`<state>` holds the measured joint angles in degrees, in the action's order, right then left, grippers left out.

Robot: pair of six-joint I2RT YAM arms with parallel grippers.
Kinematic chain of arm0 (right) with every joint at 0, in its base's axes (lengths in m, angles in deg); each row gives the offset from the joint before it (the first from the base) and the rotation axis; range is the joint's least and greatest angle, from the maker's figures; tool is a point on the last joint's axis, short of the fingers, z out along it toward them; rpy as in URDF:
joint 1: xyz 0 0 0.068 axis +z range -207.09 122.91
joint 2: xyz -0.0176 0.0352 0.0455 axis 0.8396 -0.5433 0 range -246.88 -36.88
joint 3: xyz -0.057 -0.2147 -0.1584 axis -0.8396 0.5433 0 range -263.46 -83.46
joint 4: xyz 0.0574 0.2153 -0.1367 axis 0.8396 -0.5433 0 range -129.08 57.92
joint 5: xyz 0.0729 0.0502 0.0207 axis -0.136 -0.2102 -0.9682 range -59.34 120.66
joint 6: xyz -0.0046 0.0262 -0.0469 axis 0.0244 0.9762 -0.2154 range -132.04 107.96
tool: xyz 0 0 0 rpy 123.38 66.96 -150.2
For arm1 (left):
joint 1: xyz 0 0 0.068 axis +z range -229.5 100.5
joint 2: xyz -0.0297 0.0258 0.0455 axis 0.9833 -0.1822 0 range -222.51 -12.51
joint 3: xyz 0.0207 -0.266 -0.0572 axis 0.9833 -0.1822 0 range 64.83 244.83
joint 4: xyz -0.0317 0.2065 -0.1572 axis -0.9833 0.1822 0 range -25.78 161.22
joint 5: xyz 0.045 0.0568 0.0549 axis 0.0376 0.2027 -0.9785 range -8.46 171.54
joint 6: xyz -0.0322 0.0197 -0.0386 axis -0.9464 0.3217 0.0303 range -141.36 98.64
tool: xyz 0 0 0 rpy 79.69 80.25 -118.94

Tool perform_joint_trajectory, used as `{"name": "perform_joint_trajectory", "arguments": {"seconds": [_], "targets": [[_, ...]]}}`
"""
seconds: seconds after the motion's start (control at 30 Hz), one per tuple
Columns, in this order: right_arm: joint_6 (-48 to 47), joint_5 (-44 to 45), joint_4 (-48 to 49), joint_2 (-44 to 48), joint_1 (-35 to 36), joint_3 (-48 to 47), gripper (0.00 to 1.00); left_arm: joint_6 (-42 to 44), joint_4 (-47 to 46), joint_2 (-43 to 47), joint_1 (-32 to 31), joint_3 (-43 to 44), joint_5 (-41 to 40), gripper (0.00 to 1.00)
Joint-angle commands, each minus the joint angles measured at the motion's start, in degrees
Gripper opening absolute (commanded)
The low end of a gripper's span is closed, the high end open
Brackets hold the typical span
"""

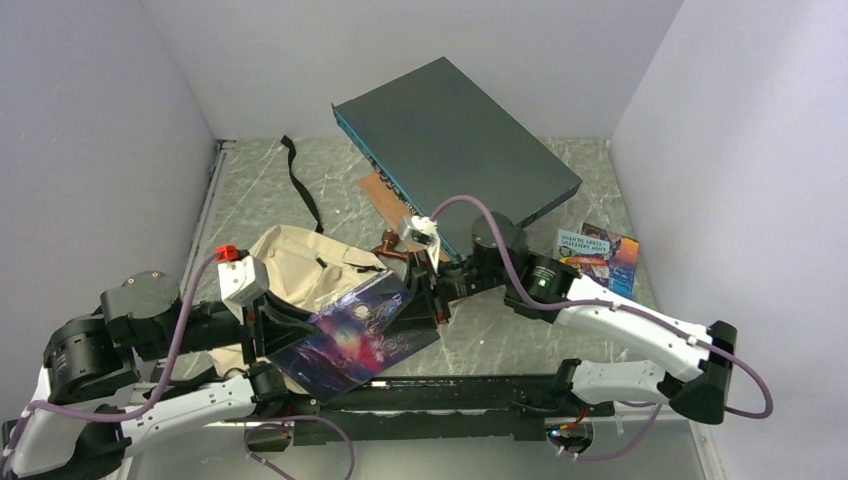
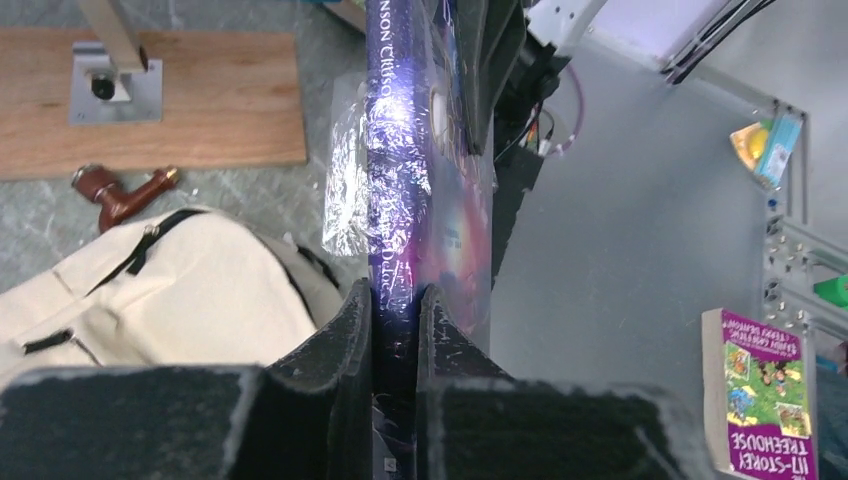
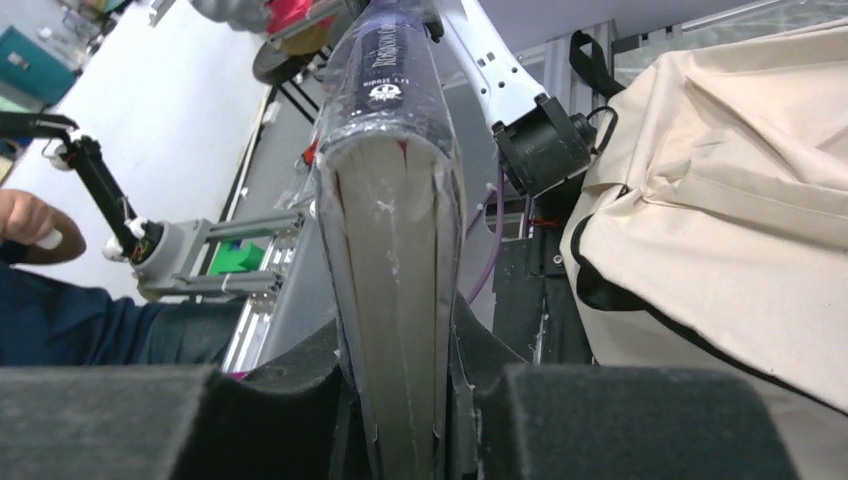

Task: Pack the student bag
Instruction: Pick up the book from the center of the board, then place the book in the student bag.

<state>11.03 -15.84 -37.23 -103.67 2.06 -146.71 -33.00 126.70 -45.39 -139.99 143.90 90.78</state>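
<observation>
The student bag (image 1: 300,262), a cream canvas backpack with black zipper pulls, lies left of centre on the table. It also shows in the left wrist view (image 2: 180,290) and the right wrist view (image 3: 740,200). A purple shrink-wrapped book (image 1: 360,335) hangs above the bag's near right edge, held at both ends. My left gripper (image 1: 264,335) is shut on the book's spine end (image 2: 400,200), with its midpoint (image 2: 397,300) on the book. My right gripper (image 1: 432,300) is shut on the opposite, page-edge end (image 3: 390,230), with its midpoint (image 3: 395,340) on the book.
A big dark grey flat box (image 1: 455,140) leans at the back. A wooden board (image 1: 378,190) and a brown handled object (image 1: 390,245) lie behind the bag. A black strap (image 1: 298,180) trails to the back left. A colourful book (image 1: 598,255) lies at the right.
</observation>
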Motion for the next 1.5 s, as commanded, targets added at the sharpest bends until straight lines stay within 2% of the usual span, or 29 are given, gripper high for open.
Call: {"name": "perform_joint_trajectory", "arguments": {"seconds": [0.0,0.03,0.13,0.2,0.4,0.6,0.73,0.93,1.2,1.4,1.47], "targets": [[6.5,4.7,1.9,7.0,0.4,2.1,0.0,-0.3,-9.7,-0.3,0.4,-0.6,-4.7,0.26],[6.6,5.5,0.8,8.9,0.4,3.1,0.0,-0.5,-9.1,-0.5,0.4,-0.8,-6.5,0.41],[8.3,7.9,-3.3,15.5,0.4,7.3,0.0,-1.0,-7.4,-1.1,0.4,-1.2,-11.2,0.71],[10.4,8.0,-5.4,19.5,0.4,10.4,0.0,-1.5,-6.6,-1.7,0.4,-1.6,-14.6,0.79],[23.3,5.9,-5.0,31.9,0.5,23.6,0.0,-2.3,-4.1,-6.3,0.4,-3.5,-22.2,0.83],[30.1,9.5,-10.0,42.8,0.5,28.4,0.0,-3.2,-6.9,-10.4,0.4,-7.2,-23.2,0.83],[33.8,12.6,-13.0,46.3,0.6,31.6,0.0,-4.9,-9.6,-12.0,0.4,-10.2,-22.7,0.84],[43.1,15.6,-10.2,48.6,0.4,40.5,0.0,-7.7,-12.0,-14.9,0.4,-14.5,-21.5,0.87],[56.4,22.8,7.9,54.3,-0.8,54.2,0.0,-10.3,-14.0,-18.8,0.4,-19.8,-20.4,0.86],[66.4,25.6,27.4,53.0,-3.9,65.0,0.0,-9.8,-15.9,-23.3,0.3,-23.4,-20.4,0.84],[67.3,26.2,29.7,51.7,-4.1,66.0,0.0,-9.5,-14.3,-25.5,0.4,-23.0,-20.8,0.82]]}}
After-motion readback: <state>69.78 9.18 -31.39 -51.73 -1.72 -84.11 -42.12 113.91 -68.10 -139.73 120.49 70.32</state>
